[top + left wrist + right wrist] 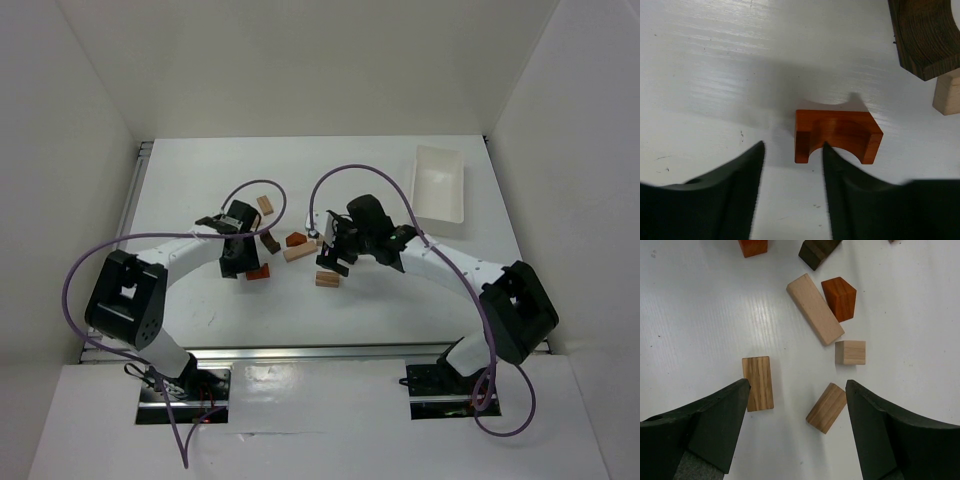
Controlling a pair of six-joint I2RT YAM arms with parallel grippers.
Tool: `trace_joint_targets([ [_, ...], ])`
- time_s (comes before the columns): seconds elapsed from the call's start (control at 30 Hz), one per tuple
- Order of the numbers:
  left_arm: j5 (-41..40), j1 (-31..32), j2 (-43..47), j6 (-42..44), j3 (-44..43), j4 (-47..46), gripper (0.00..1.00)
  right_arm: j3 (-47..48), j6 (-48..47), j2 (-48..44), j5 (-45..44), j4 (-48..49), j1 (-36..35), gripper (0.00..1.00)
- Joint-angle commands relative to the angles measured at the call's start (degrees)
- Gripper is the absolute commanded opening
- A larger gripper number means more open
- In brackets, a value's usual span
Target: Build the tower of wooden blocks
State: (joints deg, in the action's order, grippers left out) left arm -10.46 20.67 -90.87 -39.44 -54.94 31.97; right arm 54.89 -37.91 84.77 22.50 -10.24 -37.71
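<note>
Left end effector (792, 167): spread, pinching nothing, just short of glossy reddish-orange arch block (840, 132) with half-round cutout.
Beyond: dark brown curved piece (927, 35), coarse grain, beside pale tan block (947, 95).
Right end effector (796, 405): spread wide, empty, over matte white table (700, 315).
Ahead of fingers: striped-grain tan block (758, 383), slanted tan bar (826, 407), both flat.
Further out: tan cube (850, 352), long pale bar (815, 309) just beside reddish-orange wedge (839, 298).
All loose, mid-table.
White plastic tray (440, 185) well apart.
</note>
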Motion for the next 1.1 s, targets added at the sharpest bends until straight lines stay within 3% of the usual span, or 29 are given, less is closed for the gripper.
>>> trace_joint_targets([
  [0.0,-0.5,-0.3,-0.8,-0.9,-0.2,-1.1,0.51,0.0,0.7,-1.3,-1.1,2.2,0.1,0.85],
  [0.1,-0.5,-0.3,-0.8,-0.9,-0.2,-1.6,0.44,0.0,0.7,-1.3,-1.1,2.2,0.1,0.85],
  [0.33,1.5,-0.3,-1.3,0.8,0.4,-4.4,0.41,-0.6,1.8,-2.4,-1.1,2.2,0.6,0.85],
  [0.5,1.7,-0.3,-1.9,0.8,-1.3,-4.5,0.00,-2.3,1.8,-4.3,-0.5,3.4,0.6,0.85],
  [0.77,5.9,-0.3,4.9,3.1,-0.2,-7.1,0.00,-4.0,2.8,-7.8,2.7,5.8,0.6,0.85],
  [0.9,16.6,-0.3,13.3,3.8,0.9,-13.3,0.00,-5.4,2.8,-8.9,8.6,9.5,0.6,0.85],
  [1.07,28.4,-0.3,19.7,1.7,0.9,-20.4,0.00,-9.3,4.0,-14.3,9.9,17.3,0.6,0.85],
])
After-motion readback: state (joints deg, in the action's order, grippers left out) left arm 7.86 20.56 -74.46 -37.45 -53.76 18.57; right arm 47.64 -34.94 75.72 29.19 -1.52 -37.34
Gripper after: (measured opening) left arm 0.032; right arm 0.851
